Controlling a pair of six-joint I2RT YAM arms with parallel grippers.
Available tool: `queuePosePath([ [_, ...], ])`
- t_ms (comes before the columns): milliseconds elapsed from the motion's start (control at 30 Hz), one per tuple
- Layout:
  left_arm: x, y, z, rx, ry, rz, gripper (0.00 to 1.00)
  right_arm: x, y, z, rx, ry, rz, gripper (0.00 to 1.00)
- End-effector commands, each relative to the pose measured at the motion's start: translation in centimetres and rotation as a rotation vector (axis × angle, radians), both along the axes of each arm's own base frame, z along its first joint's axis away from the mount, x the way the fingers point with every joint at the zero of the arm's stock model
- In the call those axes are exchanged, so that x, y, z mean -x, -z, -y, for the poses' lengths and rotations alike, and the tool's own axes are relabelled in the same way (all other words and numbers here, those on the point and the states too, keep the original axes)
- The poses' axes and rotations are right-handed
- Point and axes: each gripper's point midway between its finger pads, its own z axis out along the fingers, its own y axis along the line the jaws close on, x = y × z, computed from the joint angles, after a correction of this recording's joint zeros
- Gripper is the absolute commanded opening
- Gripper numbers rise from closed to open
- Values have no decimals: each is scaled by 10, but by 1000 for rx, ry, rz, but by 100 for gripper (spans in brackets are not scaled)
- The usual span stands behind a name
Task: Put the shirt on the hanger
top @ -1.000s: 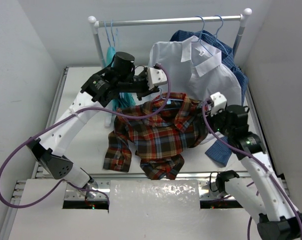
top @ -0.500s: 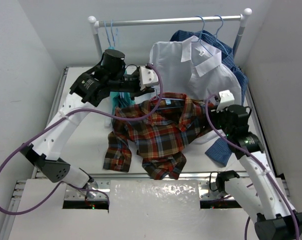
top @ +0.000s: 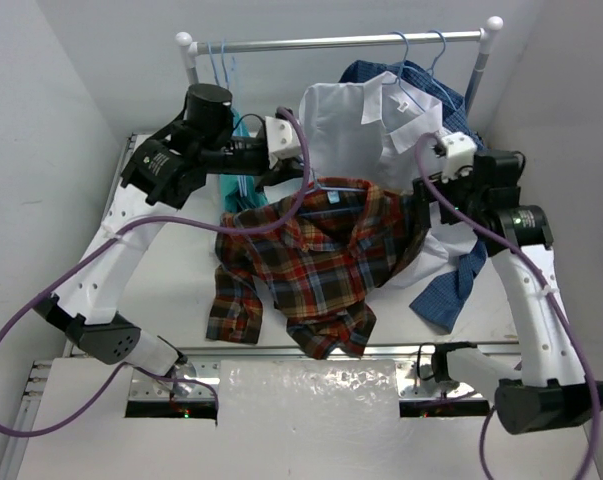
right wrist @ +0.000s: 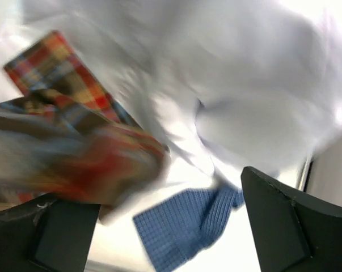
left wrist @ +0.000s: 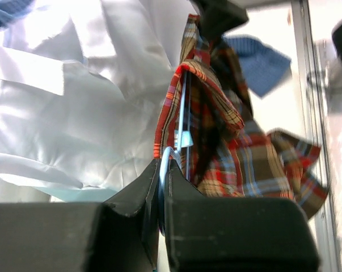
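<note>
The plaid shirt [top: 321, 260] hangs from the pale-blue wire hanger [top: 333, 187], with its lower part draped on the table. My left gripper [top: 284, 172] is shut on the hanger's hook and holds it up in front of the rack. In the left wrist view the wire [left wrist: 169, 154] runs between the closed fingers [left wrist: 182, 198], with the shirt [left wrist: 216, 130] beyond. My right gripper [top: 417, 203] is open beside the shirt's right shoulder. In the right wrist view its gripper [right wrist: 171, 232] stands wide apart, with the blurred shirt [right wrist: 91, 158] by the left finger.
A rack rod [top: 331, 42] spans the back. A white shirt [top: 381, 135] and a blue checked shirt [top: 451, 290] hang at its right, spare hangers [top: 221, 70] at its left. The blue sleeve [right wrist: 188, 221] lies below my right gripper. Walls close both sides.
My left gripper has risen and moved back-left with the hanger, lifting the shirt's collar and shoulders. My right arm has swung up and back beside the shirt's right shoulder.
</note>
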Motion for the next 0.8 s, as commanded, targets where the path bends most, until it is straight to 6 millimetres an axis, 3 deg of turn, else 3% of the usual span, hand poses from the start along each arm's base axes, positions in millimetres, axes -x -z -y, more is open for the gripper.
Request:
queuePosePath([
  [0, -1, -59, 3, 175, -36, 40, 0, 6, 1, 29, -116, 125, -58, 99],
  [167, -13, -59, 4, 215, -107, -1, 0, -5, -79, 46, -165, 250, 216, 99],
  [267, -20, -58, 5, 227, -133, -16, 0, -2, -107, 29, -258, 190, 323, 87],
  [300, -24, -58, 4, 231, -158, -13, 0, 0, -104, 17, -314, 152, 313, 74],
  [367, -32, -63, 4, 249, -191, -1, 0, 7, -117, -1, -374, 81, 367, 63],
  [400, -35, -65, 3, 251, -204, 5, 0, 10, -111, -7, -413, 72, 359, 60],
  [533, -47, -62, 2, 244, -248, 10, 0, 24, -145, -27, -548, -7, 499, 63],
  [633, -48, -61, 7, 250, -235, 6, 0, 24, -144, -54, -678, -69, 444, 65],
  [700, -49, -60, 10, 250, -228, 2, 0, 9, -123, -63, -655, -40, 384, 68],
  [767, -50, -58, 12, 248, -229, -1, 0, 7, -108, -89, -566, -53, 345, 79],
])
